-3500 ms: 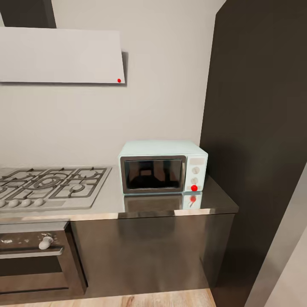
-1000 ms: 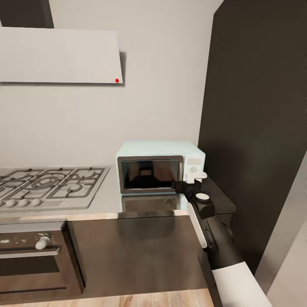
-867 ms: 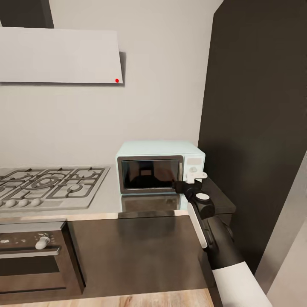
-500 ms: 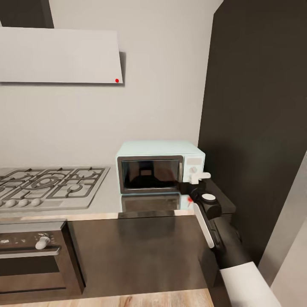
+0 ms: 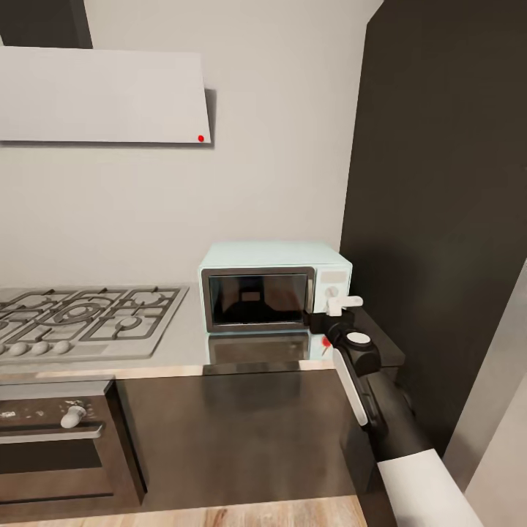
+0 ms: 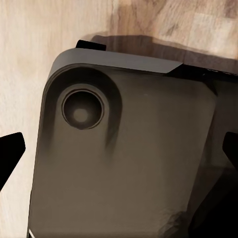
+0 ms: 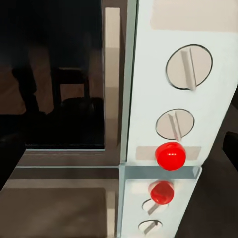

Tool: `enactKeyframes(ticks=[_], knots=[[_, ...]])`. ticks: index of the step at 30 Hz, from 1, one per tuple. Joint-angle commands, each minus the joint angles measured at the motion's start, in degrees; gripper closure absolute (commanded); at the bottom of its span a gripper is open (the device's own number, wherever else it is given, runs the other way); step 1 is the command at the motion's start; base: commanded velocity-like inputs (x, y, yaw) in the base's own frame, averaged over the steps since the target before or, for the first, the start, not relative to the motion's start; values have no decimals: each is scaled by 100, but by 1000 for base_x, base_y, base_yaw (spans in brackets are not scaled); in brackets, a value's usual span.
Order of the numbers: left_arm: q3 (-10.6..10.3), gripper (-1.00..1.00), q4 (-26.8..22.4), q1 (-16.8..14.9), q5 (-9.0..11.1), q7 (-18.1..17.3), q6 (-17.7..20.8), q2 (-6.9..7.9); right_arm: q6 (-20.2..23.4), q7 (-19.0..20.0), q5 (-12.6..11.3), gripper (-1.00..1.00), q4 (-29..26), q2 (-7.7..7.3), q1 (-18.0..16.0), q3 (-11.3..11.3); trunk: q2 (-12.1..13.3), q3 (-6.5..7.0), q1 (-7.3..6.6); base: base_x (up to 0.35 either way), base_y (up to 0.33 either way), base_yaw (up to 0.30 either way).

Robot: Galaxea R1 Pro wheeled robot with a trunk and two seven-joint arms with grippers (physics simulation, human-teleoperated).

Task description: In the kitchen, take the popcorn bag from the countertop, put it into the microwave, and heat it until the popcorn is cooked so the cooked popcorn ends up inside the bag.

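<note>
The pale mint-blue microwave [image 5: 274, 285] stands on the grey metal countertop [image 5: 190, 348] against the wall, with its dark glass door [image 7: 54, 79] closed. My right gripper [image 5: 318, 322] hovers just in front of the white side panel [image 7: 173, 74], low at its right side. Up close, the right gripper [image 7: 119, 153] is open and faces two round knobs and a red button [image 7: 171, 155]. My left gripper [image 6: 119, 153] is open and empty, pointing down at my own dark base [image 6: 129, 163]. The popcorn bag is out of view.
A grey gas hob [image 5: 84, 315] with dark grates lies left of the microwave. A dark built-in oven [image 5: 55, 446] sits below it. A tall dark cabinet [image 5: 439, 219] rises right beside the microwave. A white slanted hood [image 5: 102, 95] hangs above. Light wood floor [image 6: 29, 49] shows below.
My right arm came into view and reached up to the microwave's panel. Over the last second it shifted slightly right. The microwave and its door have not moved.
</note>
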Motion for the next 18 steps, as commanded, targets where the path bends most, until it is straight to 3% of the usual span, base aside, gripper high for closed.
enactKeyframes(ticks=[1, 12, 18], knots=[[8, -100, -3, -1, 33, 4, -9, -1, 28, -40, -20, -100, -6, 5, -4, 9, -3, -6, 0, 0, 0, 0], [1, -100, -3, -1, 33, 4, -9, -1, 12, -41, -32, -100, -6, 17, -4, 9, -3, -6, 0, 6, 0, 0], [0, -100, 5, -1, 33, 4, -9, -1, 11, -39, -37, -100, -6, 16, -4, 9, -3, -6, 0, 143, 0, 0]])
